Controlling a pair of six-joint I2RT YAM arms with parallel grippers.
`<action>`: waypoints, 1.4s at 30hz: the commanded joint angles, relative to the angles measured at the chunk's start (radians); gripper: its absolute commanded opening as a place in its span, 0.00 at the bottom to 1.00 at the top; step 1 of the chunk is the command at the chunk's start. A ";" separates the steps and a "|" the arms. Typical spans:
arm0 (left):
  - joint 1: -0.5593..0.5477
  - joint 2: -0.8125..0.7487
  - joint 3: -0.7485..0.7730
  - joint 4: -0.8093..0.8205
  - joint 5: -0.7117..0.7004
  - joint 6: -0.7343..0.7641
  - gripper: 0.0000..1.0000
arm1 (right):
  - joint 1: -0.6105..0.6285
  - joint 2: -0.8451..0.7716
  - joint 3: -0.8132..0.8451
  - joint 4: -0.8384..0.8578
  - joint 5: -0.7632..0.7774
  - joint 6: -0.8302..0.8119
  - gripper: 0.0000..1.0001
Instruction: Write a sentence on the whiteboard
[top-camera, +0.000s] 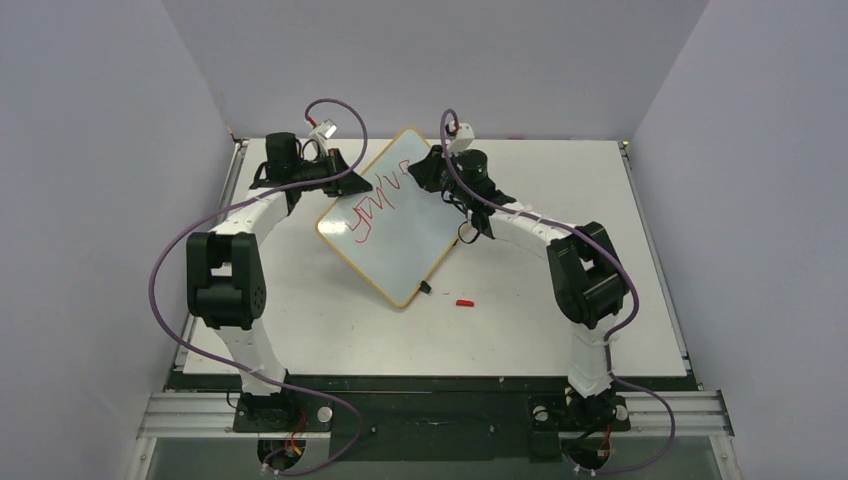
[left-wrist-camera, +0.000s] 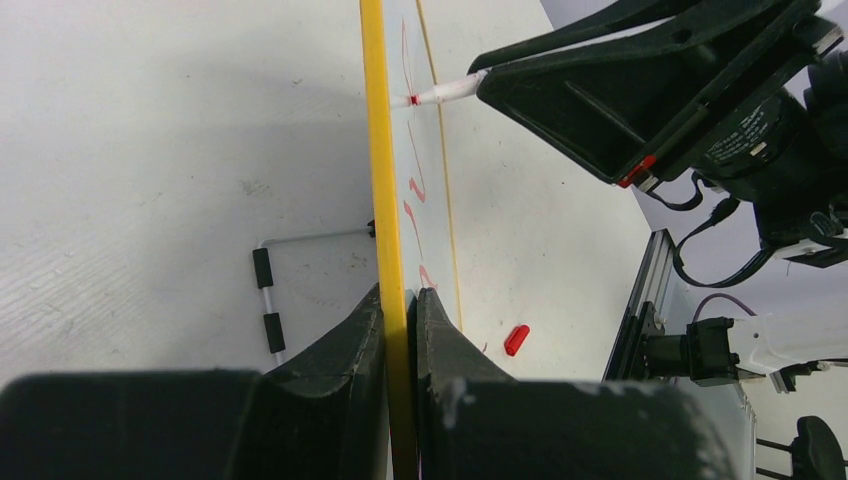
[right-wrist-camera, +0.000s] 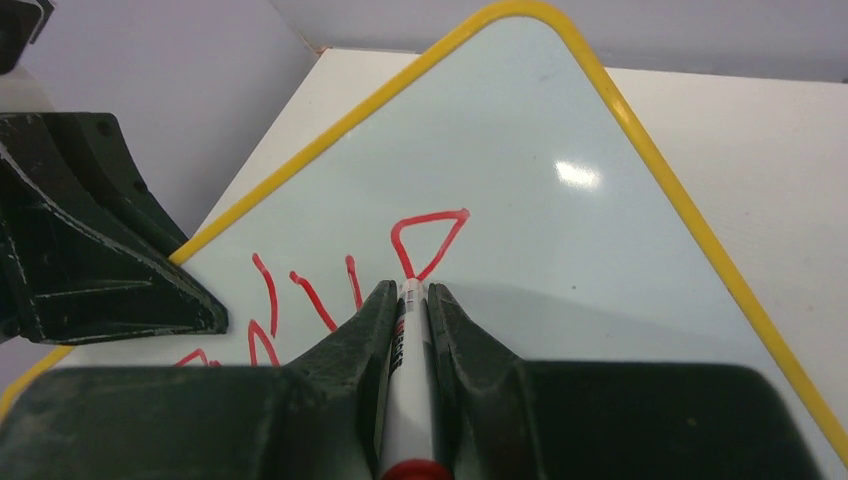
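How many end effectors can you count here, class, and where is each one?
2. The left end effector clamps the whiteboard by its yellow edge; the right end effector holds a marker against its surface.

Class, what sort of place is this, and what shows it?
Probably a robot test cell: plain lilac walls enclose a white table, with left arm and right arm mounted on an aluminium rail.

A small red cap (top-camera: 464, 302) lies on the white table (top-camera: 560, 335), between pale lilac walls (top-camera: 90, 150).
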 joint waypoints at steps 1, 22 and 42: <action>-0.027 0.004 0.036 0.135 0.026 0.129 0.00 | 0.006 -0.043 -0.062 0.004 0.008 -0.004 0.00; -0.027 0.001 0.034 0.131 0.024 0.132 0.00 | -0.038 -0.052 0.082 -0.146 0.147 -0.011 0.00; -0.028 -0.002 0.033 0.129 0.020 0.137 0.00 | -0.019 -0.478 -0.294 -0.057 0.153 -0.004 0.00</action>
